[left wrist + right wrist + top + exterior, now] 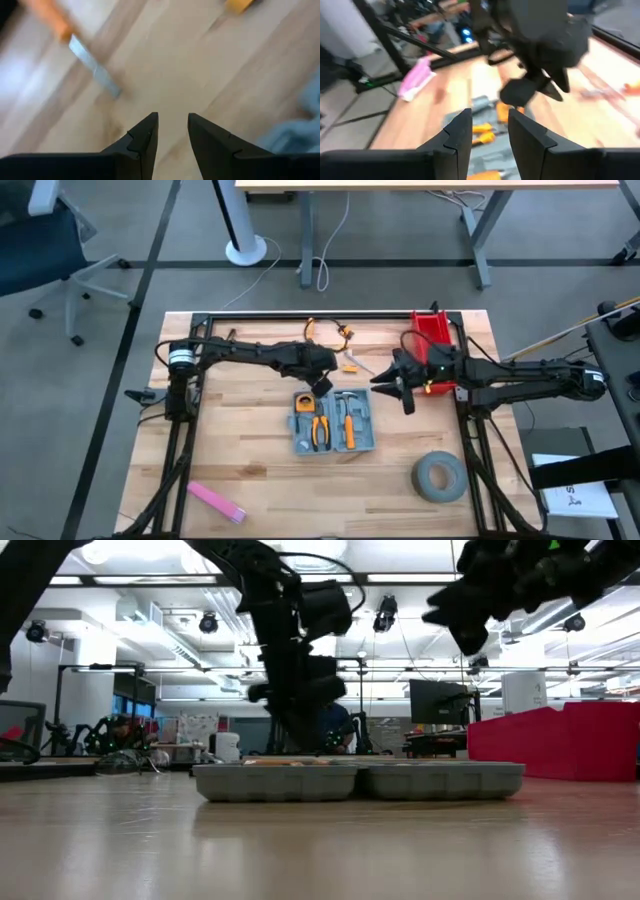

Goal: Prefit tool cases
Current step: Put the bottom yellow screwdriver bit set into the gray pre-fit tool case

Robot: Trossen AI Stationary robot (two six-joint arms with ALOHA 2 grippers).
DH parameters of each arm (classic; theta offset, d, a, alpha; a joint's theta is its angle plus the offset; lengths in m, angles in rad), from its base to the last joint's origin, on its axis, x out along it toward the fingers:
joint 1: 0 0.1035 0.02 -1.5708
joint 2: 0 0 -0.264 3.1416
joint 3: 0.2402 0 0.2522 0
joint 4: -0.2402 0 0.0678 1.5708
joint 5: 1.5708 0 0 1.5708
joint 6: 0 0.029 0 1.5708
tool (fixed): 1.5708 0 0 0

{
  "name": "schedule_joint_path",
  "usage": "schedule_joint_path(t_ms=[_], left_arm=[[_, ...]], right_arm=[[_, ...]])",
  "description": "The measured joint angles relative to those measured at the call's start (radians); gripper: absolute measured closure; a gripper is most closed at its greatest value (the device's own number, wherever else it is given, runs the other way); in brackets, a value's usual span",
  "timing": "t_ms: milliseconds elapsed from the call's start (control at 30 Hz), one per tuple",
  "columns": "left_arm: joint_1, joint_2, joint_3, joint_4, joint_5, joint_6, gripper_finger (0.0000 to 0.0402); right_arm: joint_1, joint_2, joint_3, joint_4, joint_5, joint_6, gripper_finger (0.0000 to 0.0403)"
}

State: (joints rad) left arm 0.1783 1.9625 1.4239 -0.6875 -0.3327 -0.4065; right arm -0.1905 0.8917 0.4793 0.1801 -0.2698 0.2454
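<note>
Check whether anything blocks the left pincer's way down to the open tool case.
Nothing visible does. The left pincer hangs empty, fingers slightly apart, just above the far edge of the open tool case. The right pincer is off to the side, by the red bin.

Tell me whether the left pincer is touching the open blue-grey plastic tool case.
Apart. The low view shows the left pincer hanging above the open blue-grey plastic tool case, with background visible between them.
</note>
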Motion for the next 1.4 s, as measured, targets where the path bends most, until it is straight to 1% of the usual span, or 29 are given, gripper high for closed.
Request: schedule_joint_path(t_ms=[67, 100, 167, 233, 367, 433, 500, 600, 700, 833, 900, 933, 1167, 1333, 1400], left_arm=[[-0.001, -0.001, 0.000, 0.076, 0.014, 0.048, 0.0288], [-0.002, -0.003, 0.000, 0.110, 0.039, 0.052, 0.0288], [-0.004, -0.010, 0.000, 0.169, 0.082, 0.032, 0.0288], [-0.018, -0.018, 0.001, 0.224, 0.074, -0.026, 0.0288], [-0.067, -0.022, 0.000, 0.359, -0.028, -0.129, 0.0288], [-0.083, -0.029, 0.000, 0.433, -0.039, -0.112, 0.0288], [-0.086, -0.034, 0.000, 0.474, -0.041, -0.063, 0.0288], [-0.056, -0.035, 0.001, 0.477, -0.042, -0.040, 0.0288], [-0.005, -0.035, 0.002, 0.470, -0.031, -0.053, 0.0287], [0.049, -0.035, 0.002, 0.466, 0.065, -0.056, 0.0281], [0.056, -0.035, 0.002, 0.459, 0.110, -0.051, 0.0278], [0.055, -0.035, 0.001, 0.459, 0.116, -0.045, 0.0276], [0.053, -0.035, -0.035, 0.487, 0.115, -0.008, 0.0269], [0.062, -0.035, -0.065, 0.541, 0.115, 0.035, 0.0274], [0.070, -0.035, -0.070, 0.546, 0.115, 0.065, 0.0279]], right_arm=[[0.000, 0.000, 0.000, -0.022, 0.062, 0.011, 0.0295], [0.000, 0.000, 0.000, -0.027, 0.103, 0.021, 0.0293], [0.000, 0.000, 0.000, -0.030, 0.182, 0.024, 0.0290], [0.000, 0.000, 0.000, -0.032, 0.231, 0.017, 0.0287], [0.000, -0.006, -0.001, -0.051, 0.245, -0.016, 0.0287], [0.000, -0.024, -0.002, -0.057, 0.244, -0.016, 0.0291], [0.000, -0.037, -0.002, -0.055, 0.246, -0.031, 0.0295], [0.000, -0.039, -0.004, -0.045, 0.308, -0.036, 0.0300], [0.000, -0.040, -0.004, -0.029, 0.376, -0.023, 0.0304], [0.001, -0.042, -0.004, -0.032, 0.373, 0.029, 0.0309], [0.003, -0.042, -0.004, -0.039, 0.368, 0.054, 0.0311], [0.003, -0.042, -0.005, -0.050, 0.368, 0.067, 0.0312], [0.003, -0.015, -0.005, -0.098, 0.381, 0.111, 0.0304], [0.002, 0.040, -0.005, -0.097, 0.451, 0.141, 0.0297], [0.002, 0.069, -0.005, -0.094, 0.459, 0.148, 0.0294]])
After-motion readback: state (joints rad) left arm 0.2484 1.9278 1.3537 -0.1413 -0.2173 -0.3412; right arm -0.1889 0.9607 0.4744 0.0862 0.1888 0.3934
